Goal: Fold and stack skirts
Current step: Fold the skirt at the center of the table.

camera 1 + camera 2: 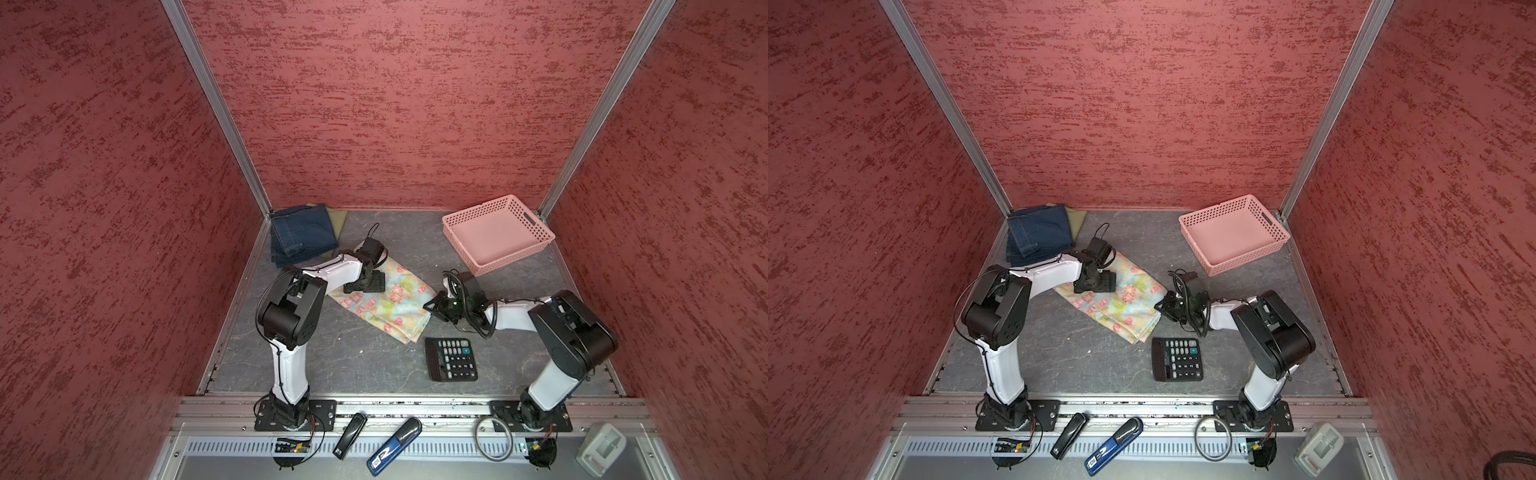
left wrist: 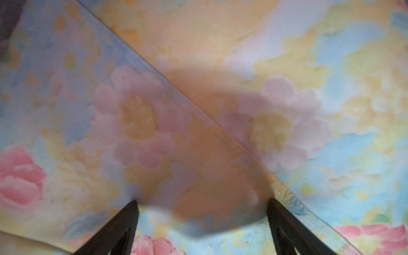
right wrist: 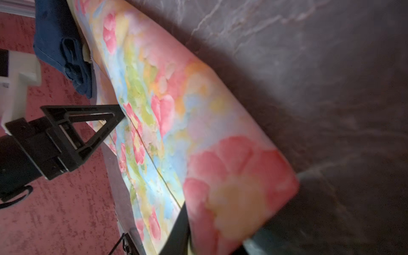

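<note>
The floral skirt [image 3: 167, 123] lay folded on the surface [image 1: 374, 361], one corner clenched in the right pincer [image 1: 432, 308], the left pincer [image 2: 203, 201] splayed over it. A matching left grip would likely carry it flat onto the denim skirt [image 1: 303, 239].

The olive-green skirt [image 1: 338, 218] is almost all hidden under the denim skirt [image 1: 301, 239]; only 1 corner shows. The left arm [image 1: 332, 270] covers part of the floral skirt [image 1: 386, 305]. Its blurred near corner hides most of the right gripper [image 3: 187, 229]. The wrist picture's edge cuts off the 2 fingers [image 2: 123, 227] of the left gripper [image 2: 203, 201].
</note>
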{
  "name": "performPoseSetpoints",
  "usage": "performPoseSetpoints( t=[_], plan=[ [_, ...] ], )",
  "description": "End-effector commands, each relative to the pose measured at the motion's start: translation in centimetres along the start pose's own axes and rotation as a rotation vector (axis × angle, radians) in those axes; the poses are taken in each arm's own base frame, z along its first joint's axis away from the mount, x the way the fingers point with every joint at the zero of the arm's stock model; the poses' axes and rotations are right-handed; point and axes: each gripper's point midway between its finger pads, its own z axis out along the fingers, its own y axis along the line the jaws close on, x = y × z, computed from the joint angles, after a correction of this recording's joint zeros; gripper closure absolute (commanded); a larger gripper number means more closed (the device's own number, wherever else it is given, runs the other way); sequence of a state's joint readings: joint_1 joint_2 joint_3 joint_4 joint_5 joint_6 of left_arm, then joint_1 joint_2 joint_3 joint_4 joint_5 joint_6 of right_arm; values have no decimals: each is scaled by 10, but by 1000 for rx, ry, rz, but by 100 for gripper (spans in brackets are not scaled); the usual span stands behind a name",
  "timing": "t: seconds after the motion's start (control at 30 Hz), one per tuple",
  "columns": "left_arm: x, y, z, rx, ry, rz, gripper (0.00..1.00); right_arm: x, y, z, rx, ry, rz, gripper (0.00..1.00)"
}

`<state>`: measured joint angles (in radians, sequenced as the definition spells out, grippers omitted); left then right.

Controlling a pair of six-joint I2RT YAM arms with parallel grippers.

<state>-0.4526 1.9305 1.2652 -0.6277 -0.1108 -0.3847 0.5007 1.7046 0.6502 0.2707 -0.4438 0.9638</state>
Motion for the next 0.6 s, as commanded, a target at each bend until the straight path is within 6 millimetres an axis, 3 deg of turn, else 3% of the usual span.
performPoseSetpoints(
  t=[0.0,0.17,0.4,0.5,0.57],
  plan=[
    [26,-2,4,28,80,-7,10,-18,24,-1,-67,-64,-54,100],
    [49,-9,-1,55,112,-8,12,-37,18,-7,-6,-52,-109,100],
    [92,-29,-14,130,142,-14,13,-83,-7,-37,149,-19,-274,100],
    [99,-46,-24,209,127,-25,13,-99,-9,-47,185,-13,-326,100],
    [93,-50,-33,252,95,-35,13,-106,-7,-51,217,-14,-353,100]
  ],
)
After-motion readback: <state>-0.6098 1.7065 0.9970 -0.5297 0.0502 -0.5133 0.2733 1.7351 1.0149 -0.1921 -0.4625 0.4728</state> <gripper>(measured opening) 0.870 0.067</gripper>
